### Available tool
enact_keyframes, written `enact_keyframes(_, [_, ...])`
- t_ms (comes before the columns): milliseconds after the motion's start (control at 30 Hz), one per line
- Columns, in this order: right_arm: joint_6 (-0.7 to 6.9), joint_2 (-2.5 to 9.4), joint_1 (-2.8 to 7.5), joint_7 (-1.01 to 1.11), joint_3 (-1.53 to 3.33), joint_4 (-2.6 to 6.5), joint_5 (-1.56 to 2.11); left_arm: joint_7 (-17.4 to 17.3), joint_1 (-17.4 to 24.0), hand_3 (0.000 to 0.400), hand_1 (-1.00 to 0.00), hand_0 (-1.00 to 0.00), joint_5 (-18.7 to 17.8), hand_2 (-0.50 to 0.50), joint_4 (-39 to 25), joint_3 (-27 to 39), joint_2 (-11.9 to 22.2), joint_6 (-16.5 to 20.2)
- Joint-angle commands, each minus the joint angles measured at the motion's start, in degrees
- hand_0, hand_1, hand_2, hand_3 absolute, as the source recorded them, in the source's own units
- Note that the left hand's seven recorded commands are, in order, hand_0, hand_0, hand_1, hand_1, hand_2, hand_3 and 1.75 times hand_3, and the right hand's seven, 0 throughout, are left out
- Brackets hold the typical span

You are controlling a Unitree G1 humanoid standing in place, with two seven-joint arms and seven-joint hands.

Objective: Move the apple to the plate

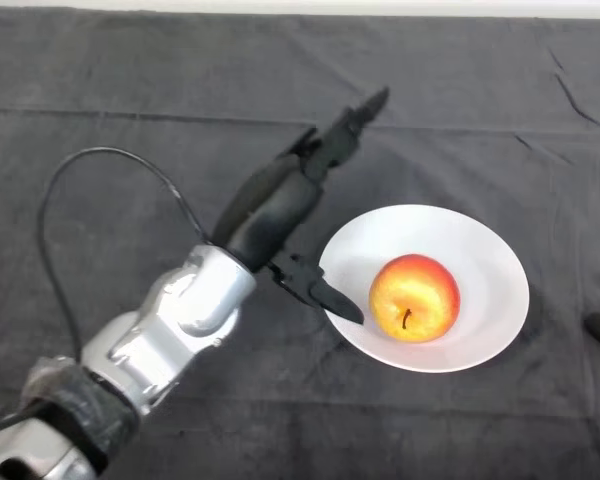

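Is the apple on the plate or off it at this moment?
On it. The apple sits inside the white plate, stem up, and the robot hand is open beside the plate, not holding it.

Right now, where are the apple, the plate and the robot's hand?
apple (414, 297), head view, on its red-yellow skin.
plate (490, 250), head view, bare white rim.
left hand (280, 205), head view, black palm.
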Motion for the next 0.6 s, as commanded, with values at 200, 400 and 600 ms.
enact_keyframes(200, [0.06, -0.63, 0.72, 0.25, -0.52, -1.08, 0.36, 2.3, 8.4, 0.0, 0.0, 0.0, -1.2, 0.0, -5.7, 7.0, 6.9, -1.7])
enact_keyframes(400, [0.04, -0.59, 0.77, 0.17, -0.53, -1.19, 0.37, 4.9, 13.5, 0.0, 0.0, 0.0, -1.7, 0.0, -9.0, 13.3, 9.9, -2.3])
enact_keyframes(600, [0.03, -0.56, 0.82, 0.1, -0.54, -1.29, 0.38, 8.2, 18.0, 0.0, 0.0, 0.0, -2.0, 0.0, -9.9, 19.8, 11.3, -3.7])
